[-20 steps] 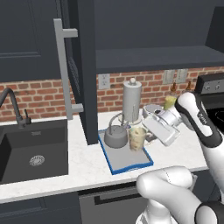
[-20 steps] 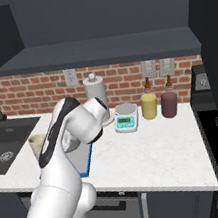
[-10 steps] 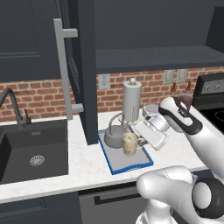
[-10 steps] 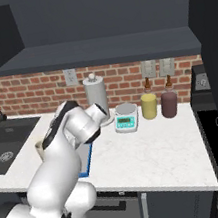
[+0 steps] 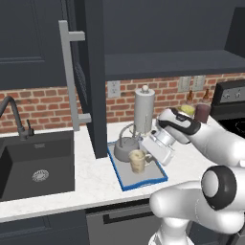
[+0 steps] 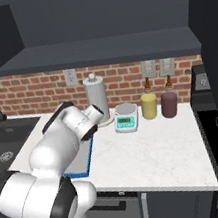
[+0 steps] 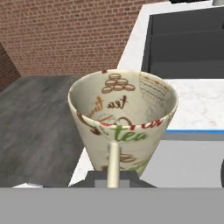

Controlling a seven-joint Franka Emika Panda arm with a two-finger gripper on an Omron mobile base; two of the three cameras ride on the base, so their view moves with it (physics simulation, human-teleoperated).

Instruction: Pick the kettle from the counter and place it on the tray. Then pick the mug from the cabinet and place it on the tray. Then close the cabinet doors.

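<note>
Over the tray (image 5: 143,179), gripper (image 5: 149,156) is clamped on the mug (image 5: 137,161) by its handle (upright). Kettle (image 5: 125,148) sits just behind it on the tray.

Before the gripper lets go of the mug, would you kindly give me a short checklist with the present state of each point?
1. The gripper is shut on the mug at its handle: ok.
2. The mug is over the tray: ok.
3. The mug's base rests on the tray: cannot tell.
4. The mug stands apart from the kettle: cannot tell, they overlap in the left base view.
5. The kettle is already on the tray: ok.
6. The cabinet doors are closed: not ok, still open.
</note>
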